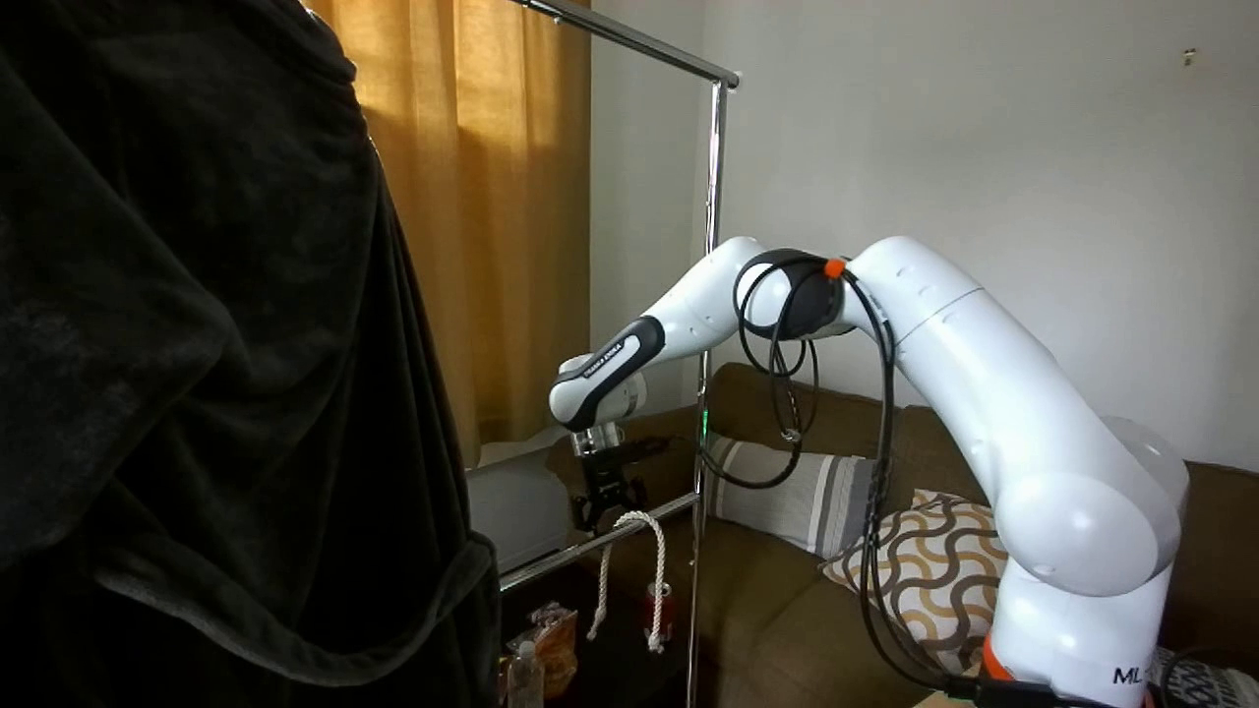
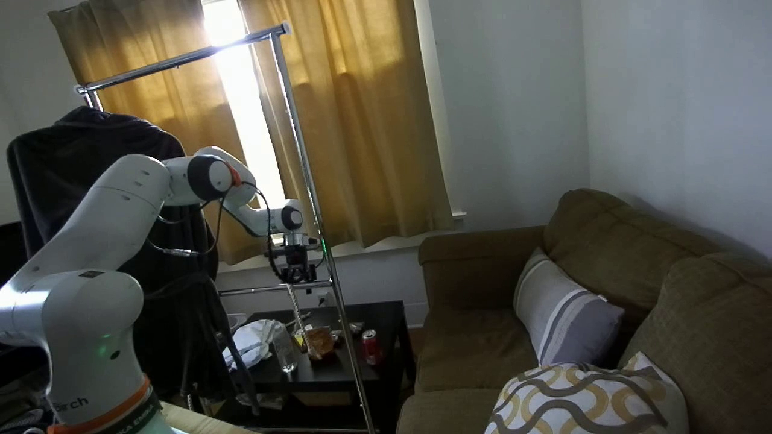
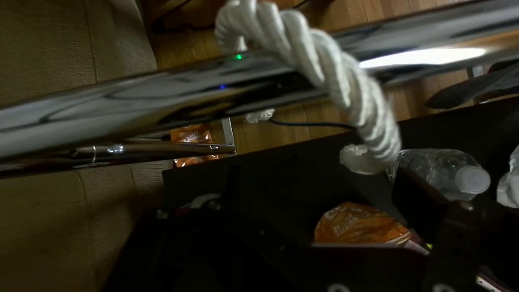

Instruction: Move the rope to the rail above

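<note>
A plain pale wall [image 1: 934, 147] is filling the upper right of an exterior view, while a mustard fabric curtain [image 1: 521, 197] is hanging left of centre and a dark plush garment [image 1: 197, 295] is closing off the left edge. The silver-grey metal rail [image 1: 639, 42] is ending at a slim vertical pole [image 1: 714, 177] near the top centre, with open space lying between the rail and the jointed white robot arm [image 1: 964, 383] below. The looped, twisted white rope [image 1: 660, 570] is draping over the lower chrome crossbar [image 1: 551, 564] below centre, both ends dangling. The black Robotiq gripper [image 1: 610, 503] is hovering just above that crossbar; in the wrist view its fingers [image 3: 419, 194] are standing wide apart at the bottom, gripping nothing, with the rope near the right-hand one.
</note>
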Motion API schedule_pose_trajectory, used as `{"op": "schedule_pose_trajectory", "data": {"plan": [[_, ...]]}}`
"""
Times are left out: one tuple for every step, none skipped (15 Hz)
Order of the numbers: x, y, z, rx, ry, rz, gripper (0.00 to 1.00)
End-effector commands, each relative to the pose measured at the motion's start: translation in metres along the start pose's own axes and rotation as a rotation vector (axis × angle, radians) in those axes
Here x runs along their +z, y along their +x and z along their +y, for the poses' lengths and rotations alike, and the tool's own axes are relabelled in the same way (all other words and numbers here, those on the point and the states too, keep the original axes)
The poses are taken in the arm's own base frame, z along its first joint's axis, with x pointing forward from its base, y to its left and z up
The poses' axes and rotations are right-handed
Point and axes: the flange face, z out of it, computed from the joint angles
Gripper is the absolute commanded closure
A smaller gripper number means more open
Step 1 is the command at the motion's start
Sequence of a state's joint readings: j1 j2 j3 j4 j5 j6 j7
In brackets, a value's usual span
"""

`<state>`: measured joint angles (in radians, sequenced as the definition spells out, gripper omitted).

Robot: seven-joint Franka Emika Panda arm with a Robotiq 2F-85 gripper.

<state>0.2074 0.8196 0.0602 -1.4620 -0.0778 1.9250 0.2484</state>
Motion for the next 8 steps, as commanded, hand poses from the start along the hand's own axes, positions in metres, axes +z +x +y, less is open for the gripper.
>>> {"op": "schedule_pose_trajectory", "data": {"plan": [[0.0084, 0.0054, -0.0029, -0.016, -0.008, -0.022, 0.1], [0.0095, 0.006, -0.0033, -0.019, -0.006, -0.023, 0.1], [0.0104, 0.0067, -0.0039, -0.024, -0.003, -0.026, 0.07], [0.0114, 0.0072, -0.0047, -0.031, -0.001, -0.029, 0.03], [0.0119, 0.0078, -0.006, -0.043, 0.002, -0.032, 0.01], [0.0124, 0.0086, -0.0071, -0.054, 0.002, -0.033, 0.0], [0.0126, 0.0095, -0.0079, -0.062, 0.002, -0.033, 0.0], [0.0129, 0.0102, -0.0086, -0.072, 0.004, -0.033, 0.0]]}}
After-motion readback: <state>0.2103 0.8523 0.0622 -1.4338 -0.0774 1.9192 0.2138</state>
